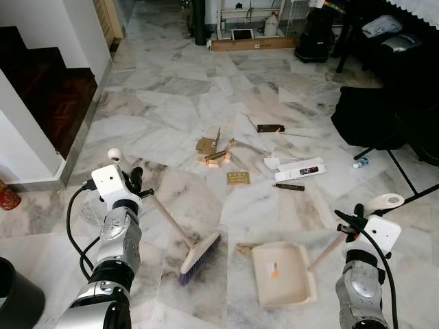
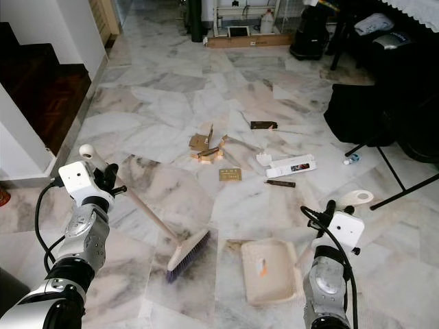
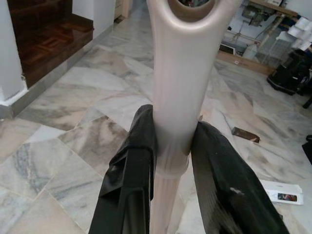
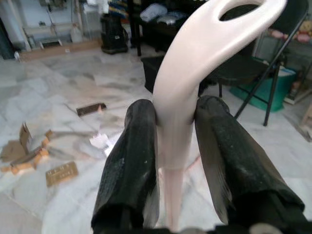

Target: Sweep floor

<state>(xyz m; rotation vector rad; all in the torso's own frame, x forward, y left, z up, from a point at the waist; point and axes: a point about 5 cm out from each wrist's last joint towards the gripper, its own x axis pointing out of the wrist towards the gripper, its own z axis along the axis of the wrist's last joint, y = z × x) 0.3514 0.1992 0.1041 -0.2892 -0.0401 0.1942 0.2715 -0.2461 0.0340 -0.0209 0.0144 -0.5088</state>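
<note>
Marble floor [image 1: 171,103] everywhere, and the mess is lying scattered out ahead of the robot: torn cardboard [image 1: 212,147], a small gold card [image 1: 238,177], a white box [image 1: 300,170], a couple of dark strips and a bit of white paper. So the left gripper [image 3: 173,146] is clenching the broom [image 1: 199,257] high up near the top of its pale handle, both black fingers pressing on either side of the stem just under the hanging loop, which is probably giving it a long lever for dragging. That broom is leaning at a slant, bristles resting on the floor just beside the dustpan [image 1: 281,274], well short of the litter. Meanwhile the right gripper [image 4: 175,141] is grasping the dustpan handle near its looped end, holding the pan flat on the floor with the open mouth facing left toward the broom, seemingly so stuff can be pushed straight in. Something small and orange is already sitting inside the pan, can't tell what. My read is most of the sweeping isn't done yet, since nearly all the litter is lying well apart from the bristles, so the broom would need reaching out past that pile first.
</note>
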